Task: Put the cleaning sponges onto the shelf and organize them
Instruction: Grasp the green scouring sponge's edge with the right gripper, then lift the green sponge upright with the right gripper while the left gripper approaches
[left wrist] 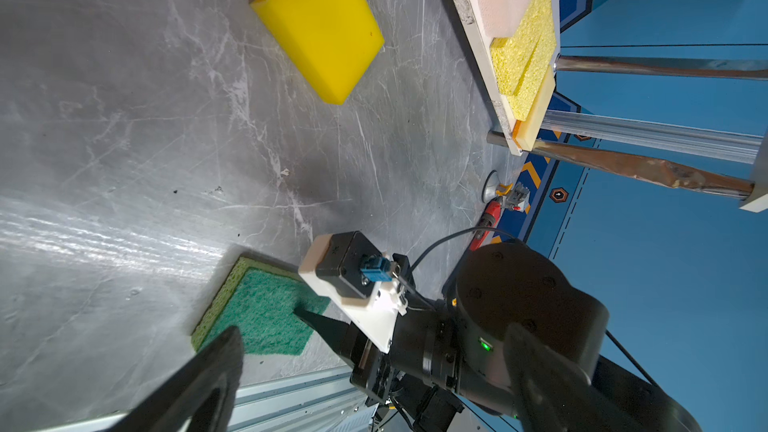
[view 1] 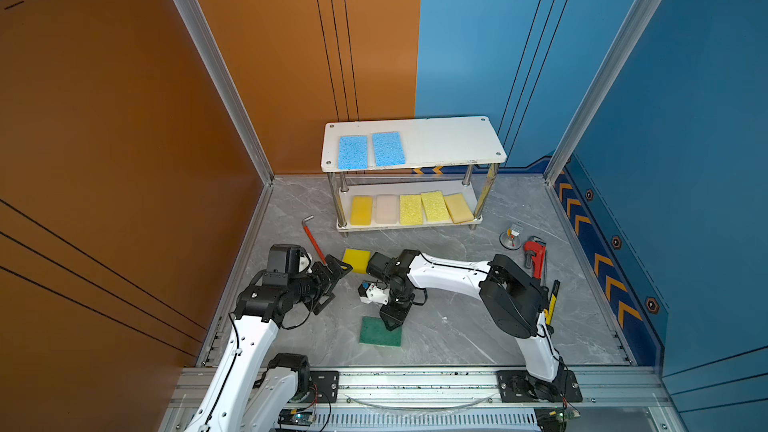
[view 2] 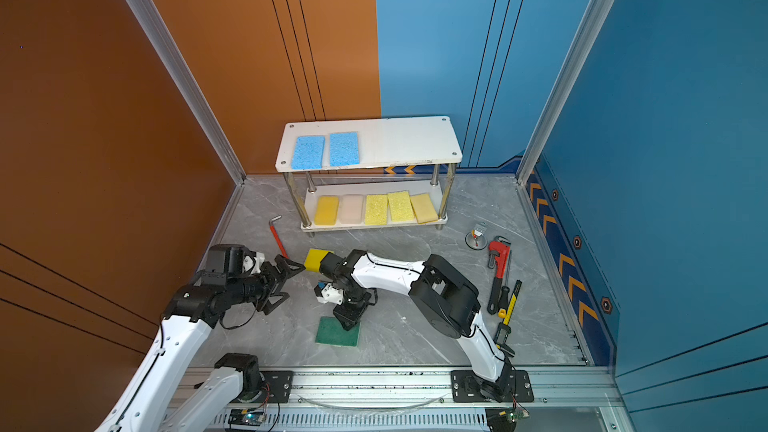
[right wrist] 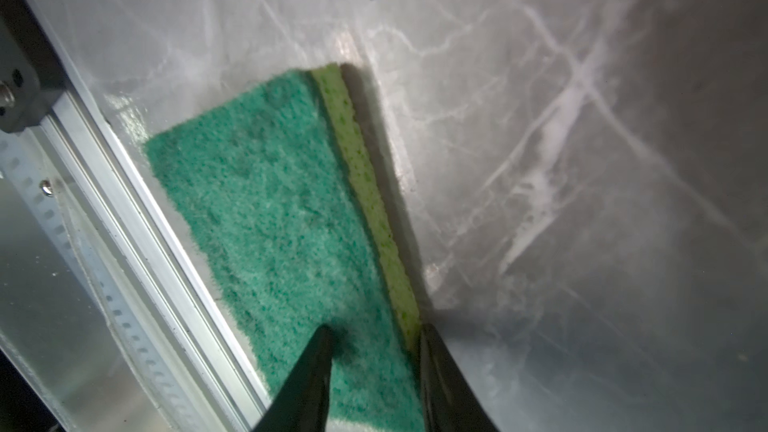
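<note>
A robotics lab test cell — two white-and-black robot arms (view 1: 449,274) bolted to an aluminium rail (view 1: 415,384) along the near edge, a grey marble-look tabletop (view 1: 457,326) boxed in by orange panels (view 1: 104,118) and blue panels (view 1: 685,118) in aluminium framing (view 1: 210,56), a red pipe wrench (view 1: 533,257) lying at the right

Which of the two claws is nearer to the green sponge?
The right claw: it straddles an edge of the green sponge; the left claw hangs open, apart, beside the bright yellow sponge.
</note>
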Controlling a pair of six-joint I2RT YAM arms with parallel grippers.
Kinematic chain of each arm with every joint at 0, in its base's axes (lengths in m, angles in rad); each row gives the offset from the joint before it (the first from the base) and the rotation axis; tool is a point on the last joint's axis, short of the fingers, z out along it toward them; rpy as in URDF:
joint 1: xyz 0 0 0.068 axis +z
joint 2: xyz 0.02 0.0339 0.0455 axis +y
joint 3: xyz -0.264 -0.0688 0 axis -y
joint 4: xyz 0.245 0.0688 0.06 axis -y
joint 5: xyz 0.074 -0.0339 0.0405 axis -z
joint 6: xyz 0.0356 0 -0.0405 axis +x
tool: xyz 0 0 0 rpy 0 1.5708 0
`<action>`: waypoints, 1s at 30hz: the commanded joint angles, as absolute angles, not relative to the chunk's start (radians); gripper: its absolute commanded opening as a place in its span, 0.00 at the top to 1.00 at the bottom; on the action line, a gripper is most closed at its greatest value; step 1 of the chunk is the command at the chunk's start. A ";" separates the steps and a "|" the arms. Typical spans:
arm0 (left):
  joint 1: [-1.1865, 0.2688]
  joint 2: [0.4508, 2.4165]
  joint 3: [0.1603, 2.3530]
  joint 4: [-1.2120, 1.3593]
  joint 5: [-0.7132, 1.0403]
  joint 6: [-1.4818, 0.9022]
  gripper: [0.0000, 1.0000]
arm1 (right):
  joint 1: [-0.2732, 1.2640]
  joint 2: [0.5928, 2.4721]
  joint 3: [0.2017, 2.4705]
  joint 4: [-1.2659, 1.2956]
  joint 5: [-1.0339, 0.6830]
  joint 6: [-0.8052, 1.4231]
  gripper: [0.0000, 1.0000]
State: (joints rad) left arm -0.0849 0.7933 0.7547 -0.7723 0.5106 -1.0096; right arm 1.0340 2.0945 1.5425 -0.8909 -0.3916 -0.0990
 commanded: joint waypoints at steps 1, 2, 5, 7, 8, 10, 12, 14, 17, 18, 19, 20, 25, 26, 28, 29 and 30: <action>-0.074 0.792 0.763 -0.792 0.531 -0.985 0.02 | 1.039 2.107 1.538 -0.920 -0.365 -0.091 0.72; -0.073 0.790 0.763 -0.792 0.531 -0.985 0.02 | 1.040 2.104 1.536 -0.920 -0.365 -0.091 0.73; -0.072 0.787 0.762 -0.793 0.532 -0.985 0.02 | 1.040 2.096 1.532 -0.920 -0.362 -0.089 0.81; -0.072 0.784 0.760 -0.792 0.532 -0.986 0.02 | 1.040 2.090 1.528 -0.919 -0.363 -0.086 0.88; -0.072 0.782 0.760 -0.792 0.533 -0.987 0.02 | 1.040 2.088 1.527 -0.920 -0.364 -0.084 0.93; -0.072 0.779 0.756 -0.793 0.533 -0.987 0.02 | 1.040 2.083 1.525 -0.919 -0.366 -0.079 0.97; -0.072 0.776 0.755 -0.792 0.532 -0.989 0.02 | 1.039 2.081 1.522 -0.919 -0.369 -0.075 1.00; -0.072 0.774 0.755 -0.793 0.532 -0.989 0.02 | 1.037 2.080 1.521 -0.918 -0.372 -0.069 1.00; -0.072 0.775 0.758 -0.792 0.533 -0.988 0.02 | 1.027 2.046 1.513 -0.917 -0.378 -0.055 1.00; -0.071 0.775 0.759 -0.793 0.532 -0.988 0.02 | 1.018 2.034 1.508 -0.913 -0.384 -0.045 1.00; -0.071 0.775 0.760 -0.793 0.532 -0.986 0.02 | 1.009 2.023 1.502 -0.908 -0.390 -0.036 1.00; -0.072 0.775 0.762 -0.792 0.531 -0.986 0.02 | 0.996 2.006 1.491 -0.900 -0.396 -0.022 1.00; -0.074 0.788 0.790 -0.792 0.524 -0.958 0.02 | 0.906 1.880 1.394 -0.810 -0.441 0.086 1.00; -0.076 0.796 0.797 -0.792 0.521 -0.949 0.02 | 0.882 1.847 1.367 -0.784 -0.451 0.117 1.00; -0.084 0.812 0.816 -0.790 0.510 -0.934 0.02 | 0.839 1.786 1.314 -0.736 -0.462 0.181 1.00; -0.089 0.822 0.826 -0.786 0.505 -0.925 0.02 | 0.817 1.754 1.287 -0.713 -0.465 0.218 1.00; -0.096 0.831 0.832 -0.776 0.506 -0.922 0.02 | 0.794 1.729 1.264 -0.695 -0.469 0.248 1.00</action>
